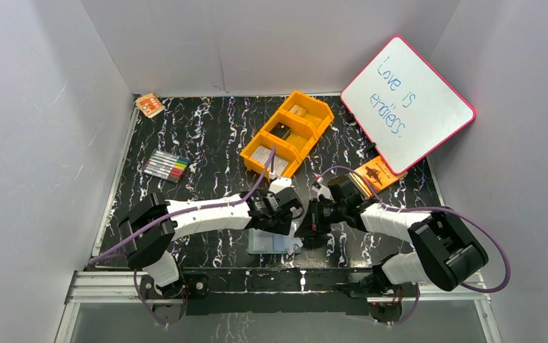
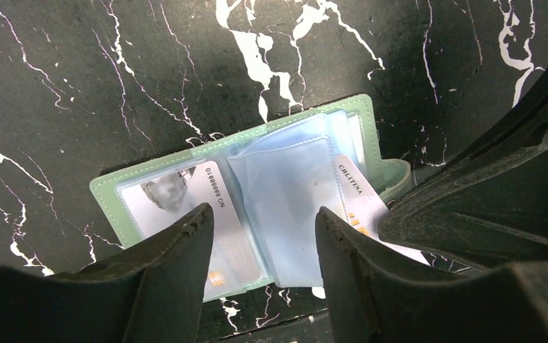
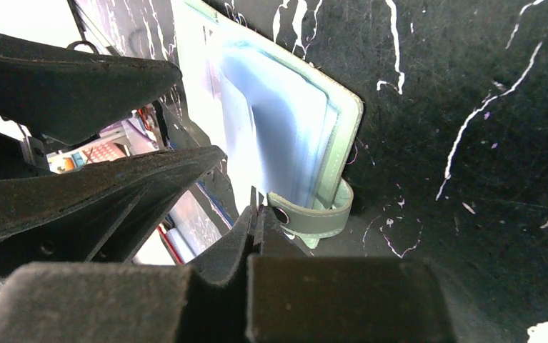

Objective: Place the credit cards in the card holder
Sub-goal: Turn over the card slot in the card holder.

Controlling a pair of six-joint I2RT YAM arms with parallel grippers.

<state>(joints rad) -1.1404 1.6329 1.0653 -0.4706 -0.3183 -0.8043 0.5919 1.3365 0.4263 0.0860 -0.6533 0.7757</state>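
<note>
One open card holder [image 2: 285, 179] lay by the counter's [image 2: 78, 86] near edge, holding one card [image 2: 231, 229]. Left claw [image 2: 263, 214] gaped above; right claw [image 3: 256, 212] pinched a second card [image 2: 353, 196].

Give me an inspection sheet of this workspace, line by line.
Surface: black marbled table.
Job's things: card holder lying open; one credit card at its snap-tab side; other cards in the orange tray.
Clutter: marker set, small orange packet, orange patterned packet.
Pincers: left pincer open over the holder; right pincer shut on the credit card.
Cables: purple cable along each arm.
Surroundings: white walls; whiteboard leaning at right rear.
</note>
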